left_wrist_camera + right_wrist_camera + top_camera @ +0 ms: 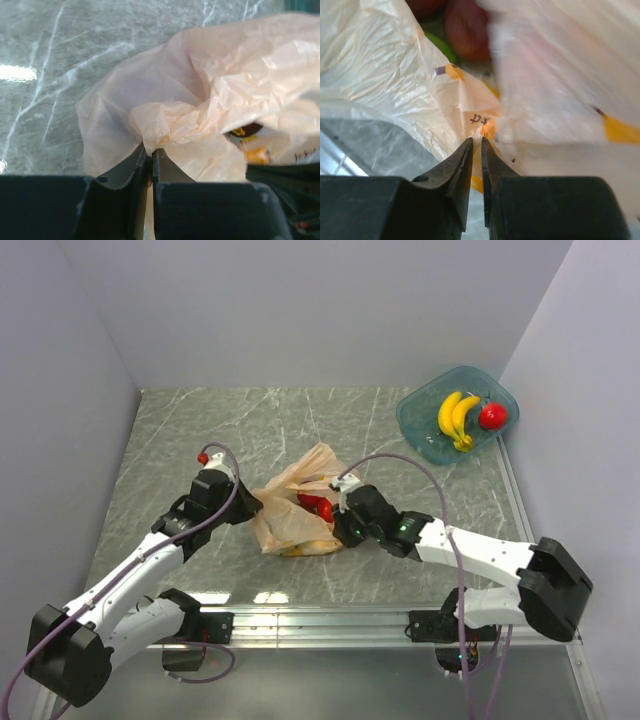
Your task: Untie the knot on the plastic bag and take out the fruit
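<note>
Top external view: plastic bag (290, 525) lies on the table (190, 430) between the two grippers; left gripper (250, 508) is clamped on the bag's edge on its own side, right gripper (340, 523) clamped on the opposite edge; red fruit (318, 506) shows through a gap in the plastic, just beside the right gripper's tips. Left wrist: jaws pressed together on a thin tuck of film; knot (165, 125), a crumpled lump, sits just ahead of the tips and touches the pinched fold; can't tell if it is tied tight or loose. Right wrist: jaws nearly together with a fold of printed film nipped at the tips; fruit lies beyond that fold, further from the hand, blurred. Teal tub (420, 430) with bananas (455, 418) is well apart, beyond and outboard of the right gripper.

Step, as judged: tease the bag's mouth open with two opposed pinches. To do it well: draw the hands apart slowly and low along the table, so the lump loosens rather than cinches; the left pinch looks shallow, so a sharp tug may slip off or tear the thin film; better that one hand anchors while the other pulls an ear away from the lump; avoid lifting the bag, since fruit could roll; regrip closer to the lump if the film only stretches.
</note>
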{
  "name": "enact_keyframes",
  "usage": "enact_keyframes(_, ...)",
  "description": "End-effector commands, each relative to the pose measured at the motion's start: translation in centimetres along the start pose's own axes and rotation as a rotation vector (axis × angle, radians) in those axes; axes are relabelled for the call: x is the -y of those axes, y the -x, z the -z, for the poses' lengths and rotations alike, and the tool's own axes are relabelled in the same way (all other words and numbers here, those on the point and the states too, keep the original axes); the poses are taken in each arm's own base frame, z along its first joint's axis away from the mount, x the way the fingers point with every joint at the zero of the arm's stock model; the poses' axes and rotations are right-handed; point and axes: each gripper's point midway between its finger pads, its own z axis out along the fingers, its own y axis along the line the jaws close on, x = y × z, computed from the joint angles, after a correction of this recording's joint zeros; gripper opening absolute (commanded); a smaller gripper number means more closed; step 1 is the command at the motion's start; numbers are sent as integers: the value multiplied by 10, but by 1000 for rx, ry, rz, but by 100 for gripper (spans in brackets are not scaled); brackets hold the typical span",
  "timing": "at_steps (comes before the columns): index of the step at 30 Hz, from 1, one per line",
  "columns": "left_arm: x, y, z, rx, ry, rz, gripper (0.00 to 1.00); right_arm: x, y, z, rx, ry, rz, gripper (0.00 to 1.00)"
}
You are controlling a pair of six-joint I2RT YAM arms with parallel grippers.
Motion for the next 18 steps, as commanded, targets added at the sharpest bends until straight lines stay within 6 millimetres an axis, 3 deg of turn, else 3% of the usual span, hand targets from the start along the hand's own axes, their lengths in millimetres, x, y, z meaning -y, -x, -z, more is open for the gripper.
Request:
enact_keyframes(1,5,28,4,142,-8,78,11,4,-32,15,-56,-3,-62,18)
enact_keyframes(6,3,25,1,134,-6,69,16,-6,-44,25,-59,61,-82,17)
enact_keyframes(10,0,23,11,130,4,54,20,-22,-22,35,-32,118,-39,17)
enact_keyframes(11,1,27,17,141,7,51,29,-26,-15,38,-22,132,-27,18)
enact_keyframes(12,12,43,33,190,-17,48,36,-30,-9,41,-7,138,-5,22)
enact_keyframes(13,10,46,44,193,1,48,46,-35,8,50,31,146,0,26)
enact_keyframes(14,16,53,54,210,-12,47,67,-38,17,55,53,155,7,29)
enact_keyframes(15,33,72,77,265,-59,56,75,-41,33,63,88,161,17,34)
enact_keyframes(16,31,70,85,246,-38,60,82,-43,41,68,110,163,25,36)
enact_keyframes(18,49,85,109,267,-79,74,88,-42,64,78,170,140,34,40)
